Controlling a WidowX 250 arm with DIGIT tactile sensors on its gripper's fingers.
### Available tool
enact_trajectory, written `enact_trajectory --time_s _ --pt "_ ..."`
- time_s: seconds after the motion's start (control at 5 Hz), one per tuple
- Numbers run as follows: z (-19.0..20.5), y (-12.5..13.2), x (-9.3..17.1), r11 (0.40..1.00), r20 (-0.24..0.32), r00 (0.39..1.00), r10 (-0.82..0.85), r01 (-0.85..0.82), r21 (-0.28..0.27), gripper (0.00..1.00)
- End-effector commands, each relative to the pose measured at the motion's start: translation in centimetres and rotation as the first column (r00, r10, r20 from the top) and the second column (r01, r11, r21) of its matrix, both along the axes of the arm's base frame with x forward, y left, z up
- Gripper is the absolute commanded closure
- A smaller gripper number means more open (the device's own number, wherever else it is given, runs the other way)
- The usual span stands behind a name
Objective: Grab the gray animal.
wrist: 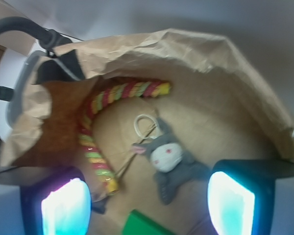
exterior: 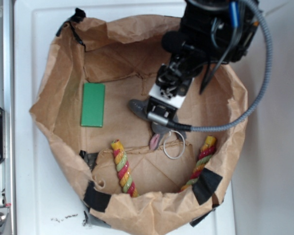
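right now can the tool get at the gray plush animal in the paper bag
Probably yes: the tool is open above the gray plush animal, nothing covers it, and the twisted rope lies off to one side.

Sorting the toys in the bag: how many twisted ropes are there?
1. One twisted rope lies bent in a U, one end at the bag's front-left and the other at its front-right. Nothing suggests more, though the arm hides some floor.

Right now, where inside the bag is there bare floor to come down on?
Bare paper lies between the green block and the gray animal, and between the two arms of the bent twisted rope at the near wall. It is crowded around the animal, under the gripper, beside its white ring.
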State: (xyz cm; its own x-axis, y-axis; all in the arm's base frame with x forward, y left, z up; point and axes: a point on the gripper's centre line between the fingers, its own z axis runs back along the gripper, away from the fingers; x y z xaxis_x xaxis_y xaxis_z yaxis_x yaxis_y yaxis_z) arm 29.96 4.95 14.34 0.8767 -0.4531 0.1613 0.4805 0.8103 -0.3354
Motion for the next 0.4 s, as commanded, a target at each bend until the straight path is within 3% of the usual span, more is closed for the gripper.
enact_trajectory --time_s 0.0,0.2 --pt "-3.4 -0.7 -2.0 0.989 0.122 0.984 -0.13 0.12 0.087 0.0" --pt "-5.7 -1.1 -2.3 0.983 0.136 0.98 -0.147 0.131 0.126 0.0"
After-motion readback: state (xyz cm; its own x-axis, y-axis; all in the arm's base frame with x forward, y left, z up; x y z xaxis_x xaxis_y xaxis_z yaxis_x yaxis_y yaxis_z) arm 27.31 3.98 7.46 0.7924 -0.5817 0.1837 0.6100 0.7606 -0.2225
